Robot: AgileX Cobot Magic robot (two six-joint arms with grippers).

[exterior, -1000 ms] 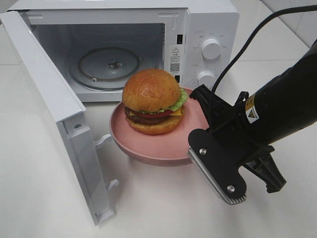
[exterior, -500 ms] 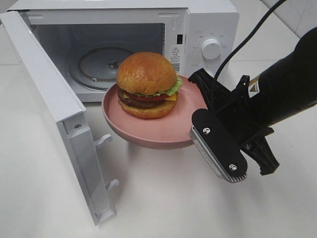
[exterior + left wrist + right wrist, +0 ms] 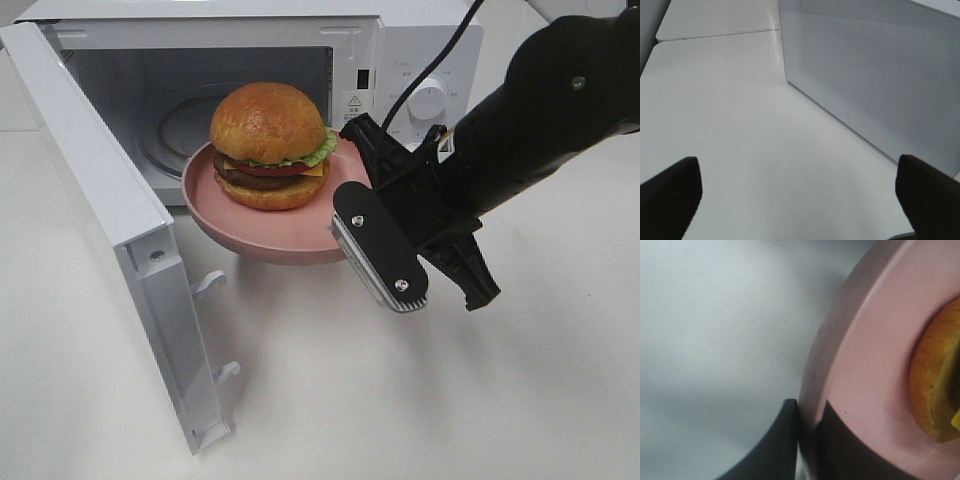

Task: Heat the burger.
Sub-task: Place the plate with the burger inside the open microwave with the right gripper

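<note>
Half done approx.: pink plate (image 3: pixel 250 238) w/ burger (image 3: pixel 268 140) is clamped by right gripper (image 3: pixel 346 197) at microwave (image 3: pixel 420 60) mouth; insertion, door-closing pending.

Exterior high: elevated front, facing open microwave (image 3: pixel 420 60). Left wrist: low over bench (image 3: pixel 740 125), same microwave. Right wrist: tight on pink plate (image 3: pixel 865 365), shared with exterior.

burger (image 3: pixel 268 140) on plate (image 3: pixel 272 230), plate before microwave (image 3: pixel 425 45) opening, right tool (image 3: pixel 350 180) at plate's right

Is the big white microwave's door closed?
No, the door of the big white microwave stands swung wide open, so you can see right inside.
</note>
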